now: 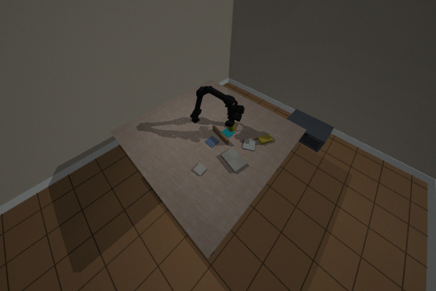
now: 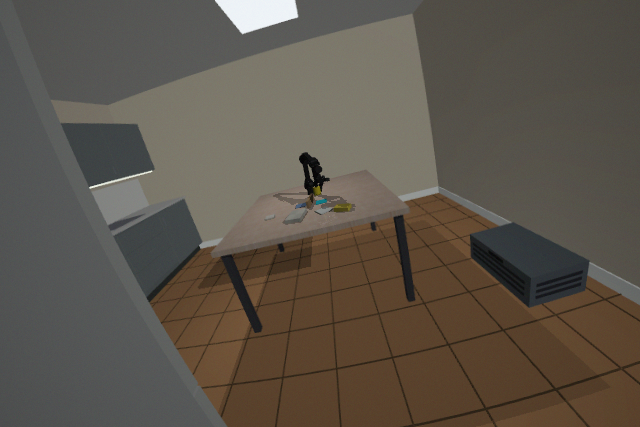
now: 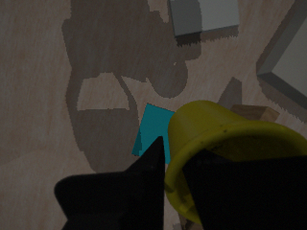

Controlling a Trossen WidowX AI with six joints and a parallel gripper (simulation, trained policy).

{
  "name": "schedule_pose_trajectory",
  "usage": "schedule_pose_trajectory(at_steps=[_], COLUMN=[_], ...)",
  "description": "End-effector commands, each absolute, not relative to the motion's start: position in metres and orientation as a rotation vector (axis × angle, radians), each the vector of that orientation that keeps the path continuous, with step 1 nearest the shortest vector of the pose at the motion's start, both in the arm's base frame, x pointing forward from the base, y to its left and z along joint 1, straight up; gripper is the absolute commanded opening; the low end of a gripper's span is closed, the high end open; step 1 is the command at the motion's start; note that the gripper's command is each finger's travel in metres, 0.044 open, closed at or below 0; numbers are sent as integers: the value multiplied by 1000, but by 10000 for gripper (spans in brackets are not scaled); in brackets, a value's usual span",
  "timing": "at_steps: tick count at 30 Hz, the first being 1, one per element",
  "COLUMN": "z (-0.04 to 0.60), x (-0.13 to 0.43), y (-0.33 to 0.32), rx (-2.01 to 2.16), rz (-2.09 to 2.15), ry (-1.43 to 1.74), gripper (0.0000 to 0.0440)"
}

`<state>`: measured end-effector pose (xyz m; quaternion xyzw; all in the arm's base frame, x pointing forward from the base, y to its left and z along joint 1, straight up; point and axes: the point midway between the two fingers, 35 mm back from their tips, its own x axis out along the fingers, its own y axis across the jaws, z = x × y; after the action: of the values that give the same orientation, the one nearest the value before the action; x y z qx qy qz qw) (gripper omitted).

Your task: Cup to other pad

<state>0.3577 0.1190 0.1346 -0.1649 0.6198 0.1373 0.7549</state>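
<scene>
A yellow cup (image 1: pixel 231 128) (image 2: pixel 316 190) (image 3: pixel 199 117) is held off the table by my gripper (image 3: pixel 168 139), which is shut on its wall and rim. The cup looks roughly upright, mouth up. The cyan pad (image 1: pixel 227 133) (image 2: pixel 321 201) (image 3: pixel 154 126) lies below it; in the wrist view the cup covers the pad's right part. In the exterior view a gap shows between cup and pad. The blue pad (image 1: pixel 212 142) (image 2: pixel 299 206) is bare, on the far side of the wooden barrier. No marbles can be made out; a finger hides much of the cup's inside.
The wooden barrier (image 1: pixel 220 134) (image 2: pixel 310 201) (image 3: pixel 254 112) stands between the pads. A grey slab (image 1: pixel 234 160) (image 2: pixel 295 216), a thin white item (image 1: pixel 249 145), a yellow block (image 1: pixel 265 138) (image 2: pixel 342 207) and a small white box (image 1: pixel 199 169) (image 2: pixel 269 217) lie on the table.
</scene>
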Motion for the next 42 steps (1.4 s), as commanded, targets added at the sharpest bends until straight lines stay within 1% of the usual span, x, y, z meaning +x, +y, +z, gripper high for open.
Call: schedule_pose_trajectory(at_steps=[1, 12, 17, 27, 30, 31, 35, 42], z=[124, 92, 80, 68, 74, 76, 85, 99], x=[354, 344, 337, 334, 338, 339, 341, 333], y=[124, 132, 132, 129, 130, 131, 132, 131], rx=[-363, -354, -348, -326, -303, -295, -275, -239], rz=[292, 274, 262, 239, 244, 247, 260, 278], ry=[1362, 1374, 1391, 1392, 1363, 1353, 1323, 1307], gripper=[0, 2, 17, 76, 133, 146, 142, 165])
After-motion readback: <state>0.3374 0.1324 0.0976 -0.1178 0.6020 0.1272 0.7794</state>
